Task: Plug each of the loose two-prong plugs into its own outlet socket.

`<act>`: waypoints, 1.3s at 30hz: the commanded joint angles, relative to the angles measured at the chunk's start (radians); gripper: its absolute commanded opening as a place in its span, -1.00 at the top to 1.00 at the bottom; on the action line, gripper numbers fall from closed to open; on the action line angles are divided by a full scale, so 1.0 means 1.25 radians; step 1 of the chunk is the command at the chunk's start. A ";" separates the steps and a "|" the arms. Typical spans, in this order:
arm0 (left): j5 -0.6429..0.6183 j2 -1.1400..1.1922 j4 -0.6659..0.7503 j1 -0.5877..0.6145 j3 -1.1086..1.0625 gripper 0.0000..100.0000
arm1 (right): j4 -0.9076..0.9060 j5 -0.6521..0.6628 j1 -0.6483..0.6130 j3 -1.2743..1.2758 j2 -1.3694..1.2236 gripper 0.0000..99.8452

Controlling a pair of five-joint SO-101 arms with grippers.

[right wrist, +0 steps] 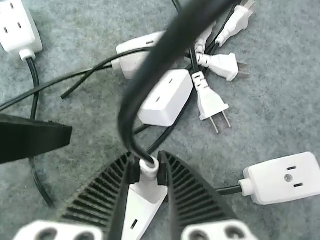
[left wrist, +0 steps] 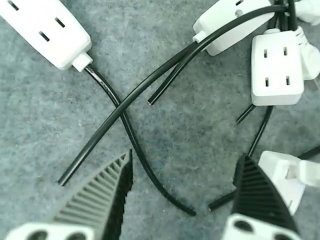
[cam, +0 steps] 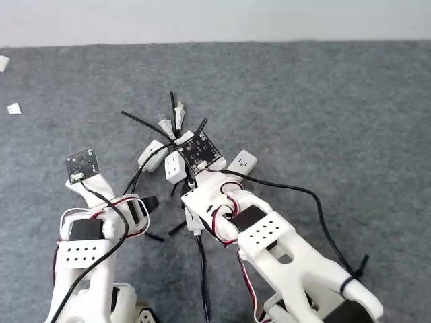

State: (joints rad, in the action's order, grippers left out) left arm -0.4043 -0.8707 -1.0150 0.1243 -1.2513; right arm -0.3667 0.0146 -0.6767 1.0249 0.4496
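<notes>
Right jaws are closed on a white plug, pinched at its cord end. Its black cord (right wrist: pixel 131 100) arcs up out of the tips. An outlet socket lies beneath it, one slot facing the camera.

Nearest loose two-prong plug (right wrist: pixel 211 102) lies on the bench (right wrist: pixel 285 100), ahead of the tips and off to one side, just past a free socket block (right wrist: pixel 167 97). Its axis is roughly in line with the jaws, prongs pointing back toward them. More plugs (right wrist: pixel 222 65) fan out beyond it.

Left jaws are part open and empty, over crossed cords (left wrist: pixel 125 110).

My read: the right arm is nearer the plugs, and it's holding one. The left needn't fetch one for this socket.
</notes>
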 commanded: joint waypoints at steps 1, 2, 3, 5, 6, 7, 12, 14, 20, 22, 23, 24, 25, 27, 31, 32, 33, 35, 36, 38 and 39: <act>0.009 -0.010 0.017 0.000 0.008 0.38 | 0.018 0.011 0.006 -0.050 -0.026 0.98; 0.009 -0.010 0.017 0.000 0.008 0.38 | 0.023 0.012 0.006 -0.053 -0.035 0.98; 0.009 -0.010 0.017 0.000 0.008 0.38 | 0.026 0.012 0.004 -0.055 -0.042 0.98; 0.009 -0.010 0.017 0.000 0.008 0.38 | 0.024 0.012 0.002 -0.058 -0.047 0.98; 0.009 -0.009 0.017 0.000 0.008 0.38 | 0.019 0.012 0.002 -0.058 -0.047 0.98; 0.009 -0.009 0.017 0.000 0.008 0.38 | 0.017 0.012 0.001 -0.053 -0.047 0.98; 0.009 -0.007 0.017 -0.001 0.008 0.38 | -0.085 0.009 -0.001 -0.056 -0.039 0.98; 0.009 -0.007 0.017 -0.001 0.008 0.38 | -0.117 0.007 -0.001 -0.053 -0.023 0.98; 0.009 -0.006 0.017 -0.001 0.008 0.38 | -0.170 0.011 -0.025 -0.036 -0.015 0.98; 0.009 -0.006 0.017 -0.001 0.008 0.38 | -0.174 0.011 -0.026 -0.032 -0.015 0.98; 0.009 -0.006 0.017 -0.001 0.008 0.38 | -0.176 0.011 -0.026 -0.032 -0.015 0.98; 0.009 -0.006 0.017 -0.001 0.008 0.38 | -0.176 0.011 -0.026 -0.031 -0.017 0.98; 0.009 -0.006 0.017 -0.001 0.008 0.38 | -0.177 0.012 -0.026 -0.031 -0.017 0.98; 0.009 -0.006 0.017 -0.001 0.007 0.38 | -0.177 0.012 -0.026 -0.029 -0.017 0.98; 0.009 -0.006 0.017 -0.001 0.007 0.38 | -0.206 0.012 -0.026 -0.028 -0.017 0.98; 0.010 -0.006 0.017 -0.001 0.007 0.38 | -0.211 0.016 -0.026 -0.028 -0.018 0.98; 0.010 -0.006 0.017 -0.001 0.007 0.38 | -0.217 0.027 -0.026 -0.028 -0.024 0.98; 0.010 -0.006 0.017 -0.001 0.007 0.38 | -0.224 0.048 -0.031 -0.034 -0.052 0.98; 0.010 -0.006 0.017 -0.001 0.004 0.38 | -0.230 0.052 -0.036 -0.045 -0.071 0.98; 0.010 -0.006 0.034 -0.001 -0.006 0.38 | -0.265 0.053 -0.040 -0.085 -0.112 0.98; 0.010 -0.006 0.049 -0.001 -0.013 0.38 | -0.279 0.053 -0.040 -0.106 -0.137 0.98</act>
State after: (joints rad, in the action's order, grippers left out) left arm -0.3997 -0.8707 -1.0088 0.1243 -1.2635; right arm -0.6490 0.0637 -0.7089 0.9314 0.3682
